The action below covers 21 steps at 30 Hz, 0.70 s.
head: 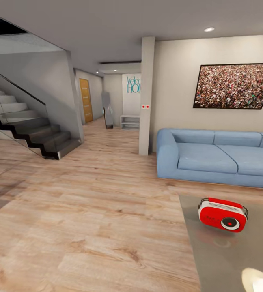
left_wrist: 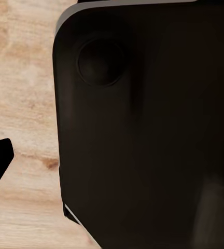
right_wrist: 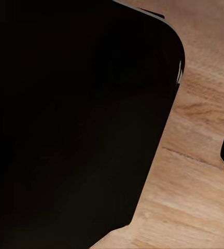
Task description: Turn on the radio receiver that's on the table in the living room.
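Glossy grey-brown table (head: 212,259) at lower right of frame, on light wood plank floor (head: 87,211); red radio receiver (head: 223,215) upright on its top near far edge

The head view looks from standing height forward and slightly down across the living room, over the wood floor (head: 87,211) toward the sofa (head: 216,156) against the far wall and the stairs (head: 30,129) at left; the far left corner of the table (head: 229,259) cuts in at lower right. The left wrist view sits very close behind a dark robot body panel (left_wrist: 148,135), facing down at the floor (left_wrist: 18,93) beside it. The right wrist view is likewise pressed near a dark panel (right_wrist: 75,119), facing down at floor planks (right_wrist: 195,176). All three views share the wood floor
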### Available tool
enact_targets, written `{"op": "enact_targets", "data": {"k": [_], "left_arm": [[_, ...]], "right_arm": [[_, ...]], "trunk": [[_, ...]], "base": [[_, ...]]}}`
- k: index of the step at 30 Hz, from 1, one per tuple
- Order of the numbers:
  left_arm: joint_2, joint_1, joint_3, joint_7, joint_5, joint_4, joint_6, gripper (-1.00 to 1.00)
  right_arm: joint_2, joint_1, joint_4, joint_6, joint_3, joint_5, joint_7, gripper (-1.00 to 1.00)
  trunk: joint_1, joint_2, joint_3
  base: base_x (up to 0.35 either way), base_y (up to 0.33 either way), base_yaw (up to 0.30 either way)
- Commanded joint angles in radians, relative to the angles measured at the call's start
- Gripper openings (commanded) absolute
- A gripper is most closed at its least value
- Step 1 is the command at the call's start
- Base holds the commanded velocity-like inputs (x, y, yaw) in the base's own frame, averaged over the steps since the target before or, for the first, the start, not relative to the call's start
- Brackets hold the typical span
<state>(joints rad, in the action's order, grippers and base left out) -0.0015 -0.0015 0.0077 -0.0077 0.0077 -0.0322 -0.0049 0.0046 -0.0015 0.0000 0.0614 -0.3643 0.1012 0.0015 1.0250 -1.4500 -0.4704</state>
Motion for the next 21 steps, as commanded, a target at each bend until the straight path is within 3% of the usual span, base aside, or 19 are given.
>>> {"op": "enact_targets", "data": {"k": [1, 21], "left_arm": [[0.0, 0.0, 0.0, 0.0, 0.0, 0.0, 0.001, 1.0], [0.0, 0.0, 0.0, 0.0, 0.002, 0.0, 0.008, 1.0]], "right_arm": [[0.0, 0.0, 0.0, 0.0, 0.0, 0.0, 0.0, 1.0], [0.0, 0.0, 0.0, 0.0, -0.001, 0.0, 0.0, 1.0]], "trunk": [[0.0, 0.0, 0.0], [0.0, 0.0, 0.0]], "base": [[0.318, 0.098, 0.001], [0.324, 0.014, 0.0]]}}
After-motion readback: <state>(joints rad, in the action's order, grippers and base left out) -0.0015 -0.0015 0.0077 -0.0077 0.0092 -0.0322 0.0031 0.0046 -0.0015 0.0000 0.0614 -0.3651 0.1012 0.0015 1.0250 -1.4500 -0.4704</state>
